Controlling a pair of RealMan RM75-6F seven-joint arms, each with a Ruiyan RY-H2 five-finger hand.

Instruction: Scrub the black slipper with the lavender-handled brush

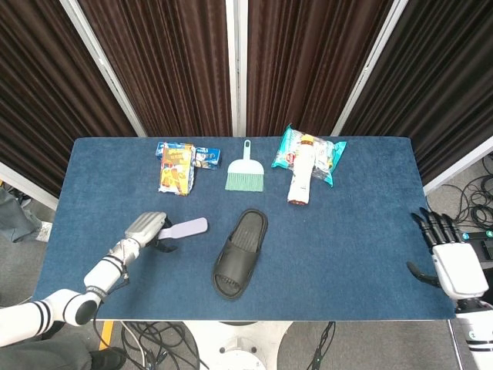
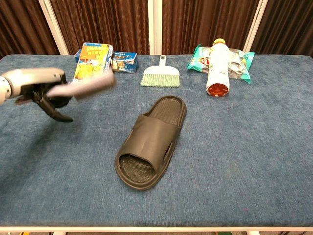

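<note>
Fingers of left hand wrapped round the handle end of the brush, clamped tight enough to carry it; brush is clear of the table, head tilted up and pointing right toward the slipper, blurred in chest view so bristle side cannot be told. Grip sits partway along the handle, probably so the whole head stays free to reach the slipper. Same hand in head view with brush sticking out right of it, arm running off near-left.

Slipper lies flat and sole-down mid table, toe opening near, heel far, well apart from brush, nothing pinning it. Could slide under scrubbing, my guess, since the other hand is not on it.

Right hand at far right off the table edge, fingers spread and straight, holding nothing, parked out of the way.

Far row not part of the job: snack boxes left, green hand broom centre, bottle lying on a teal packet right

Step looks like carrying brush over to slipper; scrubbing not started
</note>
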